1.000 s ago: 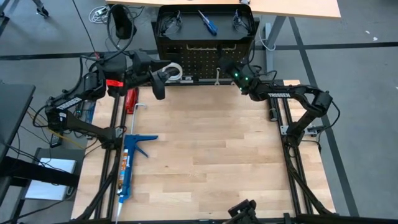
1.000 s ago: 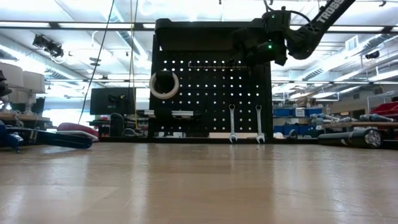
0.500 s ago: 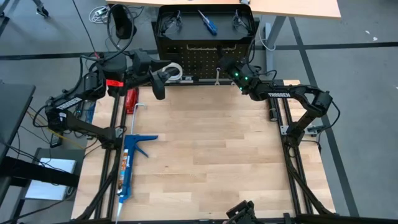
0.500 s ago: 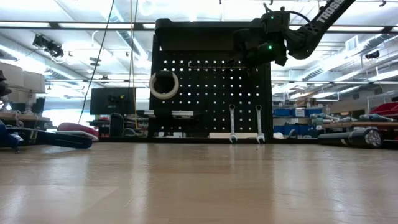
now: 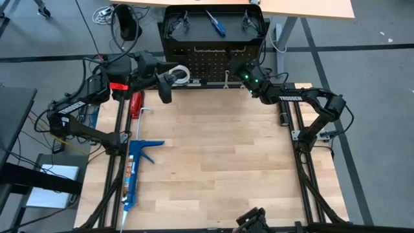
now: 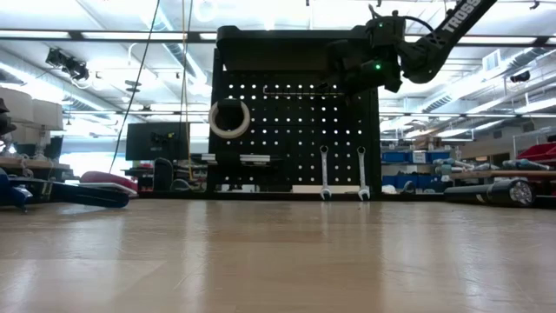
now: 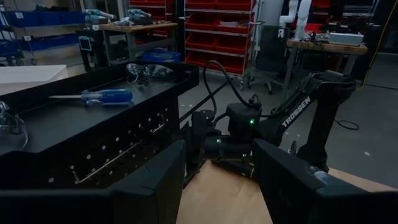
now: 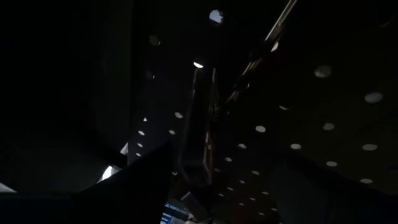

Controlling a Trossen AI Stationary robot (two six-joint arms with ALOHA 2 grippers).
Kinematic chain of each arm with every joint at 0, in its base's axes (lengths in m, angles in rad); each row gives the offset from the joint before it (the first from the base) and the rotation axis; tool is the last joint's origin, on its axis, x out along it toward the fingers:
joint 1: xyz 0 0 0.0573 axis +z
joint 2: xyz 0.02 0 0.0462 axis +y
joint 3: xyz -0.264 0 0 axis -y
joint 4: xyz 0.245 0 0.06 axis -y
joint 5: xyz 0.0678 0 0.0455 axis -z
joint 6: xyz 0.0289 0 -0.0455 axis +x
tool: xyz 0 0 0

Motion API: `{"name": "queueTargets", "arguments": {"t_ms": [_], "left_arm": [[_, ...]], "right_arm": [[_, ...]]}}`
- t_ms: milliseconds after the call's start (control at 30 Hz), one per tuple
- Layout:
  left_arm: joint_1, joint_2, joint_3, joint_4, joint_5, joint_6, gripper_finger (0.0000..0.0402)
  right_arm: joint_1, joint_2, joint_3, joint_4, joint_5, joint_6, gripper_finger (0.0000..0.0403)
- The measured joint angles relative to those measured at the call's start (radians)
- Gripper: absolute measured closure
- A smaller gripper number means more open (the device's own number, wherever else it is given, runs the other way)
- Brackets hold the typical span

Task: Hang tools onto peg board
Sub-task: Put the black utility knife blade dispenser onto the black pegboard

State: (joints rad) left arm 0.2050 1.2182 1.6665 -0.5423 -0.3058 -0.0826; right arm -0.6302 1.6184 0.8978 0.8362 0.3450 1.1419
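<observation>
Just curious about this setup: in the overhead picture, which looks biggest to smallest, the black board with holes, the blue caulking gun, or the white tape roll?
1. Black board
2. Blue caulking gun
3. White tape roll

The gaps are clear.

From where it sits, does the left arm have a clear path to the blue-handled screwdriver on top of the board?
Probably yes: the left pincer stands open, and the screwdriver lies uncovered on the peg board top shelf.

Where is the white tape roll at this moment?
In the low view, the white tape roll hangs on the left side of the peg board, higher than the two wrenches at the lower right.
</observation>
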Motion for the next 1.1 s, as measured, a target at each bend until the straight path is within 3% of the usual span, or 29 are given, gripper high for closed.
{"name": "queueTargets", "arguments": {"t_ms": [633,1100], "left_arm": [[0.0,0.0,0.0,0.0,0.0,0.0,0.0209],[0.0,0.0,0.0,0.015,0.0,0.003,0.0209]], "right_arm": [[-0.008,0.0,0.0,0.02,-0.027,0.01,0.0218],[-0.008,0.0,0.0,0.051,-0.033,0.011,0.0331]]}}
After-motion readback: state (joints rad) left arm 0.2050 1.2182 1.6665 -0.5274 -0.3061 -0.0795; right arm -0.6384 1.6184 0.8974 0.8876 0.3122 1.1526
